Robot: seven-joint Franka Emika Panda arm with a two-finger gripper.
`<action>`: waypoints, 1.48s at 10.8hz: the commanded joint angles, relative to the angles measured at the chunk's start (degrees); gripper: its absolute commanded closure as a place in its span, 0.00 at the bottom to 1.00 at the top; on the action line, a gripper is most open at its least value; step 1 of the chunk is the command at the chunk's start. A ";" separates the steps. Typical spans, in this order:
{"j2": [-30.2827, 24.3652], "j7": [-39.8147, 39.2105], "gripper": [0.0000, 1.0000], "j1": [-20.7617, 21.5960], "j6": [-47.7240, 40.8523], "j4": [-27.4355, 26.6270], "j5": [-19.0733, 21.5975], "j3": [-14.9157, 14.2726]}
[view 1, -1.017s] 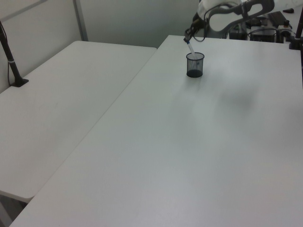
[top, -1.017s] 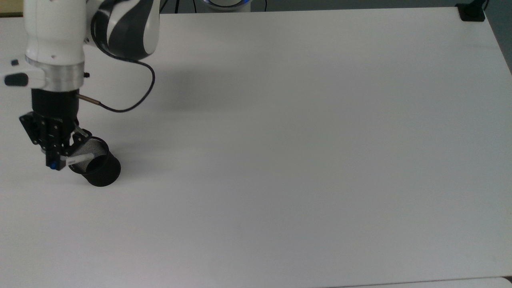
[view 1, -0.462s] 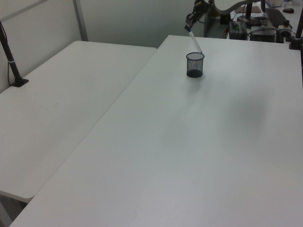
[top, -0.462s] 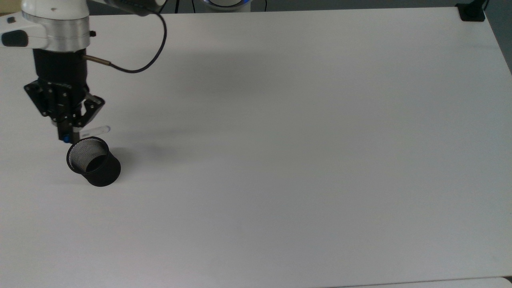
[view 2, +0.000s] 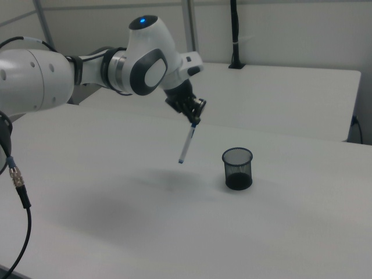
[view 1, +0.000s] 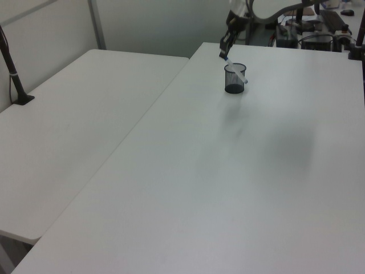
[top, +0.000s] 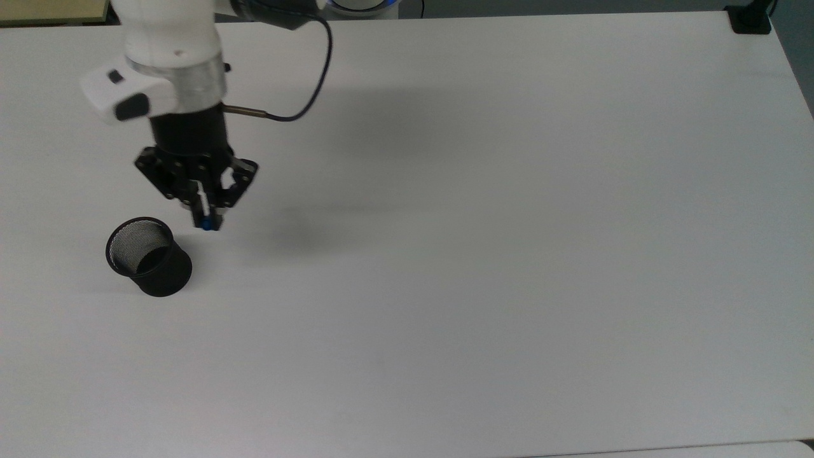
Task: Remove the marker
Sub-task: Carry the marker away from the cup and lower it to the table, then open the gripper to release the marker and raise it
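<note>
A white robot arm holds its black two-finger gripper (top: 206, 219) above a white table (top: 509, 254), with the fingers closed on the blue-capped end of the marker (view 2: 186, 144). In the right view the marker hangs clear in the air, its white barrel slanting down from the gripper (view 2: 195, 120) toward the right view's left, its lower tip well above the tabletop. The black mesh cup (top: 149, 256) stands upright on the table, apart from the marker; in the top view it lies below and to the left of the gripper. In the left view the marker (view 1: 234, 69) crosses in front of the cup's (view 1: 234, 80) rim. A black cable (top: 305, 95) loops from the wrist of the arm.
</note>
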 commanded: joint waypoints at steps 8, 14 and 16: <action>9.85 -4.90 0.48 4.91 4.68 -0.86 -0.09 -0.27; 2.58 -1.66 0.00 9.03 -5.65 -0.86 -0.27 -0.35; -2.34 0.72 0.00 10.18 -13.64 -0.86 0.08 -0.27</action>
